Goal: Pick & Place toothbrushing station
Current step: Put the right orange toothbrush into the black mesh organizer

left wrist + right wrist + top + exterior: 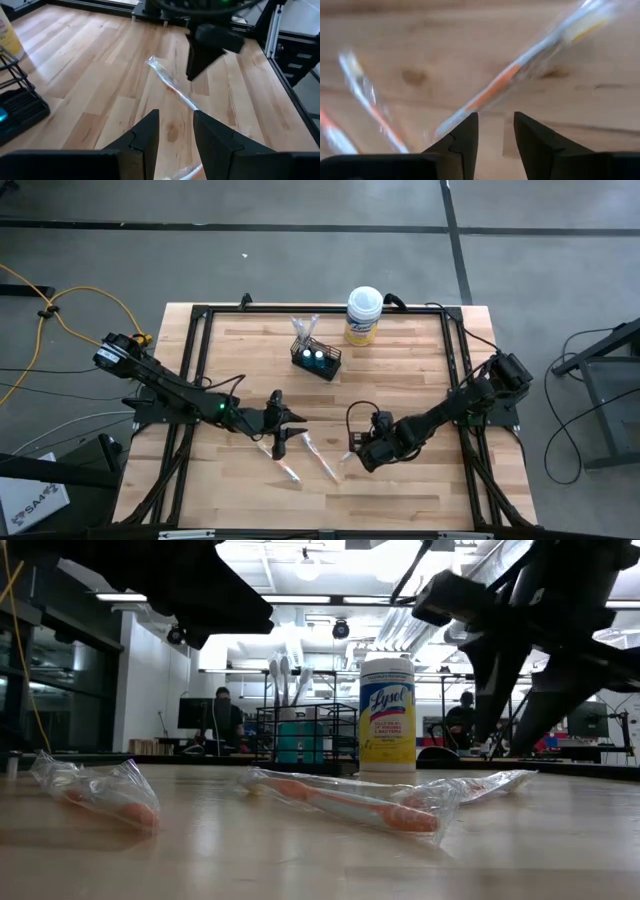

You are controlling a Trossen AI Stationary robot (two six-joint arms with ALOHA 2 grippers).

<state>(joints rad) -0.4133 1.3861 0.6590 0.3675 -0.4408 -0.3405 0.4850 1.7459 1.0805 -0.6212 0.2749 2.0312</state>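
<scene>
The black wire-mesh basket (316,361) stands on the table at the far middle. It holds upright pale toothbrushes (303,330) and two white-topped teal tubes (318,358); it also shows in the low view (305,735). Three plastic-wrapped toothbrushes lie flat on the wood near the front: one (281,462), one (320,460) and one (345,452). My left gripper (295,425) is open and empty well above them; its fingers (150,132) point toward a wrapped brush (172,87). My right gripper (357,455) is open and empty over an orange-handled wrapped brush (520,70).
A white-lidded, yellow-labelled wipes canister (363,315) stands right of the basket at the far edge. A black metal frame (200,315) runs around the tabletop. People sit in the room behind (222,710). The bare wood (430,350) lies at the far right.
</scene>
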